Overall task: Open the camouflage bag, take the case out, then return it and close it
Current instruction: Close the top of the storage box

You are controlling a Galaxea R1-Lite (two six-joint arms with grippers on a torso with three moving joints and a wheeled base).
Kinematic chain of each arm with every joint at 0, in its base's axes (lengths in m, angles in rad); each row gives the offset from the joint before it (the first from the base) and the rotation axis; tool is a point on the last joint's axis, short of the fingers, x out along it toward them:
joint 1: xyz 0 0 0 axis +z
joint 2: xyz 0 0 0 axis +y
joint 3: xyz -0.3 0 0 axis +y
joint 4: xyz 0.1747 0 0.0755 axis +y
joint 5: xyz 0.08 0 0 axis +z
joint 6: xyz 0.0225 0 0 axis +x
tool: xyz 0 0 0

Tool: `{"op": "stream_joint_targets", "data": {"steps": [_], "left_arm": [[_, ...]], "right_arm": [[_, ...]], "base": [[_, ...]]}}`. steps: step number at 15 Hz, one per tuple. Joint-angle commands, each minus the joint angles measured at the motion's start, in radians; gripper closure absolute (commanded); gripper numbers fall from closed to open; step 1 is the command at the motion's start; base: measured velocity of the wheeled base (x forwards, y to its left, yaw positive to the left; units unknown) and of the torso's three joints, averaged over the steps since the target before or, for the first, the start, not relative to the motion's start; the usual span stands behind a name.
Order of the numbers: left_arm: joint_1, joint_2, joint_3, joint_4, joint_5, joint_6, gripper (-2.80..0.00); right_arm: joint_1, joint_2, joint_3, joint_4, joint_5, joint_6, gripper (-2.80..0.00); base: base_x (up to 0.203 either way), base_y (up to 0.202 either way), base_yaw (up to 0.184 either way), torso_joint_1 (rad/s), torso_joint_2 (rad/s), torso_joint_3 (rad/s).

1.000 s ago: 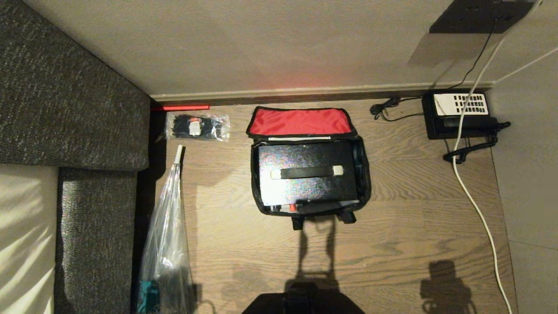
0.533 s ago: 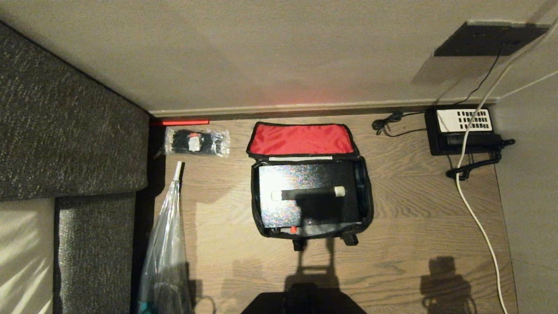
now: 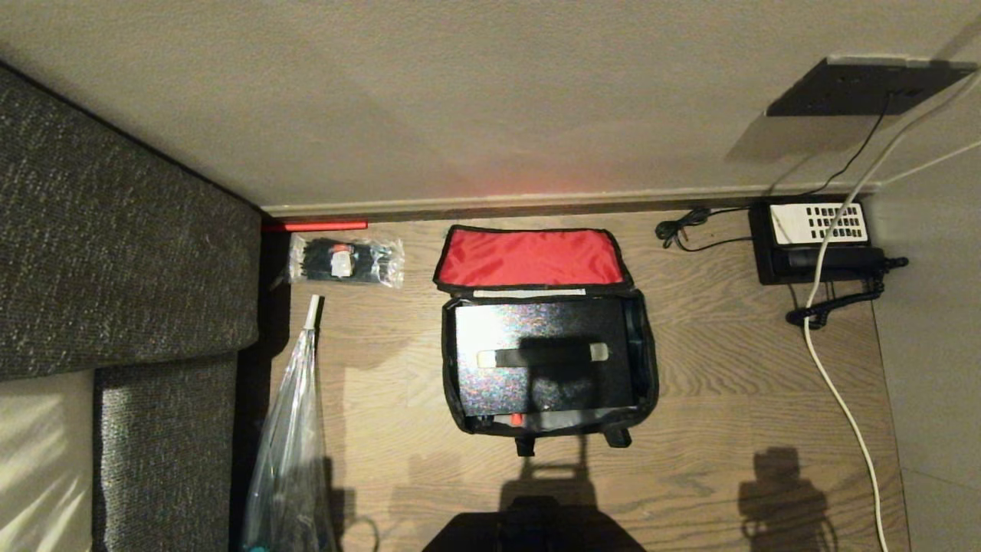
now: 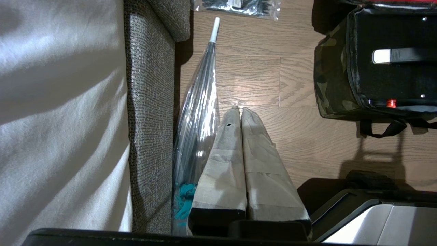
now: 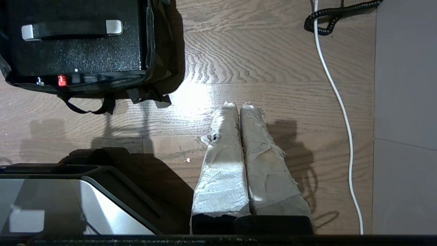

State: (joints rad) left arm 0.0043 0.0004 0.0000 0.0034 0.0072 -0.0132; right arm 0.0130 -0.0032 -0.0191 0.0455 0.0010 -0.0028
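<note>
A grey upholstered sofa (image 3: 115, 253) is seen filling the 9 o'clock side of the head view, with a pale cushion (image 3: 38, 460) at its lower edge. The wooden floor (image 3: 728, 383) is occupied at its centre by the camouflage bag (image 3: 548, 360), whose red-lined flap (image 3: 530, 258) is folded back toward 12 o'clock. The case (image 3: 544, 360) is held inside the open bag, handle up. A clear plastic umbrella (image 3: 291, 452) is laid along the sofa at 8 o'clock, and a small packet of black ties (image 3: 345, 261) is placed at 10 o'clock from the bag. A black telephone (image 3: 812, 238) is set at 2 o'clock against the wall, and a white cable (image 3: 843, 399) is trailed from it toward 5 o'clock.

The left gripper (image 4: 240, 109) is hung over bare floor beside the plastic umbrella, fingers pressed together and empty. The right gripper (image 5: 239, 104) is hung between bag and cable, fingers likewise pressed together on nothing.
</note>
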Motion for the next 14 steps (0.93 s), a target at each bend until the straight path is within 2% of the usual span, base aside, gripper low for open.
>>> {"op": "stream_joint_targets", "data": {"steps": [1,7,14], "left_arm": [[0.000,0.000,0.003,0.000,0.000,0.001,0.00],[0.000,0.000,0.002,0.003,0.000,0.001,0.00],[0.000,0.000,0.003,0.001,0.000,-0.002,0.00]], "right_arm": [[0.001,0.002,0.001,0.000,0.001,0.000,0.00],[0.001,0.000,0.001,0.000,0.001,0.000,0.00],[0.001,0.002,0.001,-0.001,0.001,0.000,0.00]], "base": [[0.000,0.000,0.000,0.000,0.00,0.000],[0.000,0.000,0.000,0.001,0.00,-0.016],[0.000,0.000,0.000,0.004,0.00,-0.184]]}}
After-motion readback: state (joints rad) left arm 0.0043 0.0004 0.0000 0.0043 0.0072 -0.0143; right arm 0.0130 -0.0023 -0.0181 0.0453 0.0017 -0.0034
